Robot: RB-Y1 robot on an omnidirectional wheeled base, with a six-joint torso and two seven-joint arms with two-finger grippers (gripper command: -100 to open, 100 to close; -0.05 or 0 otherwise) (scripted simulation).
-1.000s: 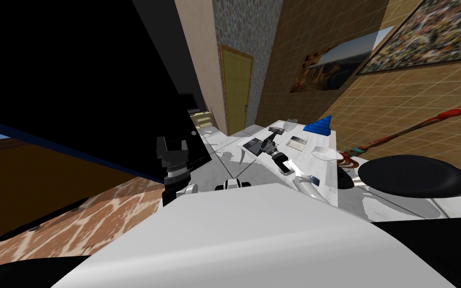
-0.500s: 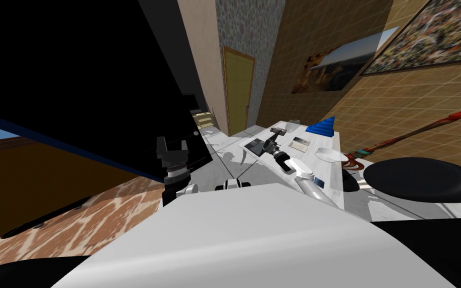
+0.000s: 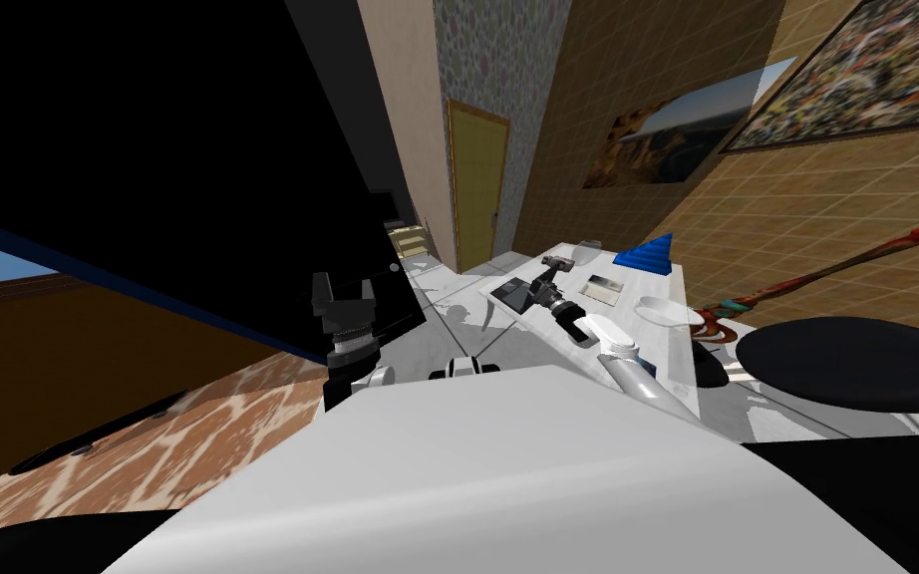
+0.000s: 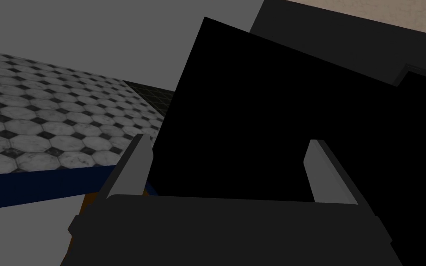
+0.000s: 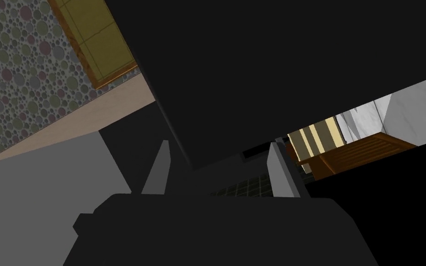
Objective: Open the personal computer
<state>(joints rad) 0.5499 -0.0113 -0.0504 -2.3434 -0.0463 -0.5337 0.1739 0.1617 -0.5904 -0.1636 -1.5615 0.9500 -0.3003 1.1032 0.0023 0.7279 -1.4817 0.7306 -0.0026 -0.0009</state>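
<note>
Plainly, at the far left the left gripper (image 3: 344, 290) is held up before a black area, well apart from the work; its 2 fingers stand spread with nothing between them. Further right, on the white table (image 3: 637, 294), lies the personal computer (image 3: 509, 293), dark grey, its lid already partly raised. The right gripper (image 3: 553, 263) reaches out just beside its far right edge, though whether it touches cannot be told. In the right wrist view its 2 fingers (image 5: 283, 171) are parted around a dark plane and grip nothing. Further right on the table sit a pale card (image 3: 602, 287), a blue stepped cone (image 3: 649, 255) and a white plate (image 3: 669, 311). The computer is probably stiff and light in the lid, hinged along 1 long edge, with smooth faces that thin blades would slip on. The lid likely wants lifting further at the middle of its free edge, opposite the hinge, though which edge that is cannot be told from here. The base may slide on the smooth top if the pull runs sideways rather than upward.
</note>
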